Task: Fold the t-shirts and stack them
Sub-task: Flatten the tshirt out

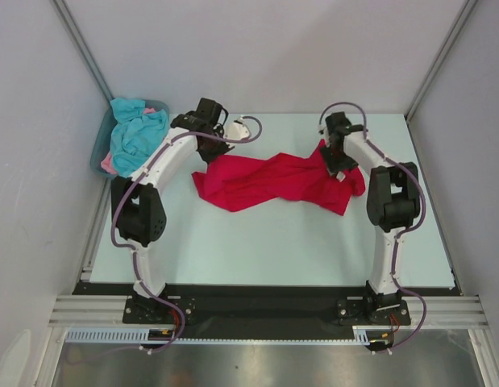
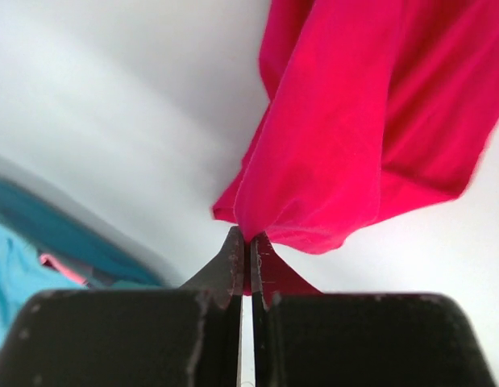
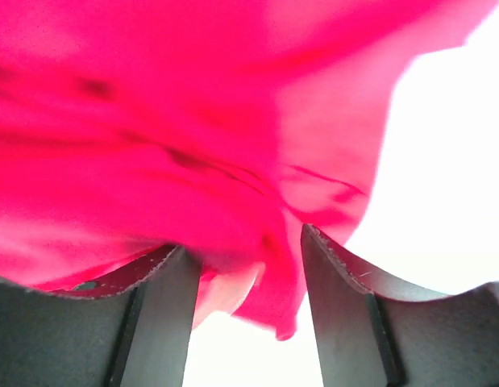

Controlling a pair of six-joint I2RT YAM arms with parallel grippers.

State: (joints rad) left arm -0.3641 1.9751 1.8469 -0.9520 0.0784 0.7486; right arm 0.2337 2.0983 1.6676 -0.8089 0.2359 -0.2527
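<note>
Two arms stand over a crimson t-shirt [image 1: 273,181] that lies crumpled across the middle of the table [image 1: 257,242]. Its long axis runs from one side to the other, with an arm at each end. The left gripper [image 2: 247,250] sits at the shirt's left end, nearest the tub. From there the cloth stretches away to the right and a little toward the arms' bases. Its jaws are pressed fully together on a pinch of red fabric, and the rest of the garment fans out beyond the tips. The right gripper [image 3: 249,242] is at the opposite end, the nearer arm for that edge. Its fingers [image 3: 330,274] stand about half apart with a fold of red cloth hanging between them. The wrist view there is very close and blurred, so the fold appears to be loose rather than clamped, though a light hold cannot be ruled out. Spreading the shirt flat likely depends on both ends being held along that axis. A turquoise t-shirt [image 1: 138,133] and a pink t-shirt [image 1: 110,165] wait heaped in the grey-blue tub [image 1: 97,158] at the far left.
</note>
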